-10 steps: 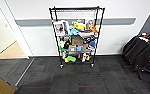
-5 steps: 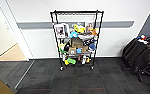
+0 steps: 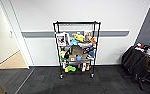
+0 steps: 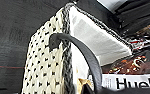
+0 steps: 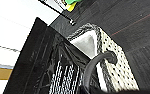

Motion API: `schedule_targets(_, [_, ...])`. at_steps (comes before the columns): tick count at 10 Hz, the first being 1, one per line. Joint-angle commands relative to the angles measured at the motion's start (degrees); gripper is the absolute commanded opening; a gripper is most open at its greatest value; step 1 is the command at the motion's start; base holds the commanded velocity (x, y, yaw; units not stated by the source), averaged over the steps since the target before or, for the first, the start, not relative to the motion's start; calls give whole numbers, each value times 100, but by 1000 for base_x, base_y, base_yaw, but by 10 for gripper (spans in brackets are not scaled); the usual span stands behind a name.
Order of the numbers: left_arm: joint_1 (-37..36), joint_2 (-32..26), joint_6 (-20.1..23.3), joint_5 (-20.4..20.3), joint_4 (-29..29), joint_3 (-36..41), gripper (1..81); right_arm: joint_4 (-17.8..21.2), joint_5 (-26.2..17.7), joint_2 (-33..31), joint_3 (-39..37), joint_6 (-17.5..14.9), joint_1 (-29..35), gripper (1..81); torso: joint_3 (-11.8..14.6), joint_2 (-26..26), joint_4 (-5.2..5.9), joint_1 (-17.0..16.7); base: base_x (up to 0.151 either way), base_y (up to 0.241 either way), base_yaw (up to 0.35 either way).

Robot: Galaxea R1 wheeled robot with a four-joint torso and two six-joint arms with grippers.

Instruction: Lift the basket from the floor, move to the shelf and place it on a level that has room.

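The basket (image 4: 46,62), cream-and-dark weave with a dark rim and white lining, hangs above the dark carpet floor (image 4: 13,37). Its dark handle (image 4: 86,52) arches up taut into my left gripper at the picture's edge. The other handle (image 5: 96,62) of the basket (image 5: 116,67) rises the same way into my right gripper. In the head view the shelf (image 3: 77,47), a black wire rack on castors, stands ahead against the white wall. Its top level (image 3: 77,23) is bare, while the lower tiers carry boxes, toys and pictures.
An open doorway with tan wooden flooring (image 3: 11,60) lies at the left. A chair piled with dark clothes and bags (image 3: 141,62) stands at the right. Dark carpet (image 3: 76,83) stretches between me and the rack. A printed bag sticks out of the basket.
The whole head picture has shifted, so the rack now sits a little lower in it; the camera moved, not the rack.
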Motion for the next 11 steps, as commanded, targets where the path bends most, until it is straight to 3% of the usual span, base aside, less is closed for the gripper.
schedule_targets(1, [-663, -198, -55, 20, -88, 575, 10, -103, 5, 85, 469, 14, 598, 10, -2, 0, 0, 2, 0, 0, 0])
schedule_targets(7, [-628, -172, -55, 11, -88, 584, 10, -103, 93, 94, 487, 23, 536, 10, 46, -2, 0, -5, 0, 0, 0])
schedule_targets(11, [-628, -110, -55, -33, -79, 566, 10, -103, 93, 59, 495, 23, 536, 10, 50, -9, 0, -15, 84, 0, 0])
